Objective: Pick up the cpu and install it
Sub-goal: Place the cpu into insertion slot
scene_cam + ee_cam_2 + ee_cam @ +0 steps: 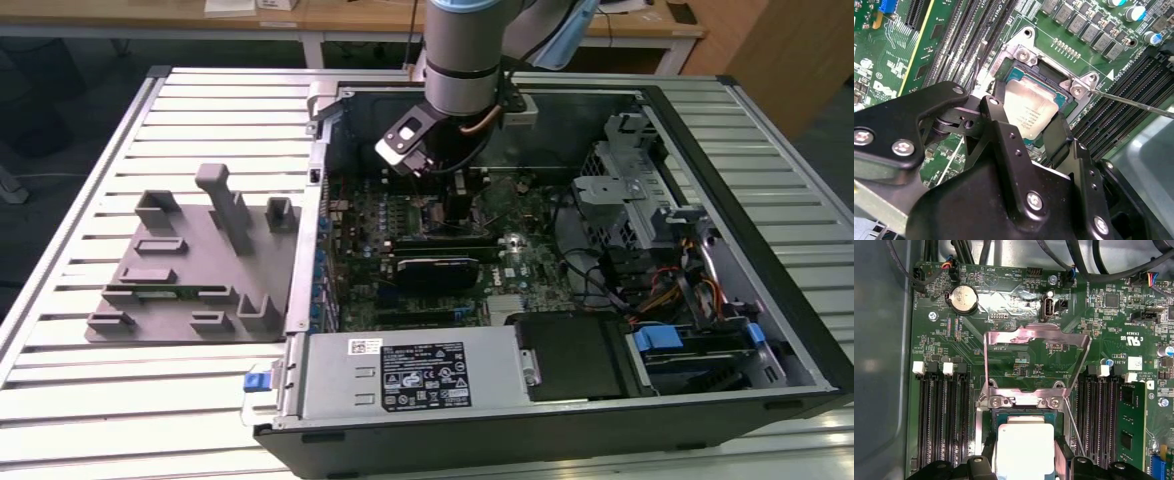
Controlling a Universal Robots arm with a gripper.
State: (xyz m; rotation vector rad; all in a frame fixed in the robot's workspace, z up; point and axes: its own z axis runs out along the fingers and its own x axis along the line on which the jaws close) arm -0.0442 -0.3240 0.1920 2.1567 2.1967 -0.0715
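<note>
by the table's [200, 110] edge at the exterior view's left a tray [187, 262] is seen; to its right the gripper [430, 170] is held inside the case [400, 455]. in the second wrist view the cpu [1031, 107] is seen clamped flat between the fingers [1000, 120], directly under the gripper and squared over the socket [1019, 75], whose plate [1036, 334] is raised.

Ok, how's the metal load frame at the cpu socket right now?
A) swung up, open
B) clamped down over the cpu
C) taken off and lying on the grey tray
A: in the first wrist view the load frame stands swung up, leaving the silvery top of the cpu uncovered.
</note>
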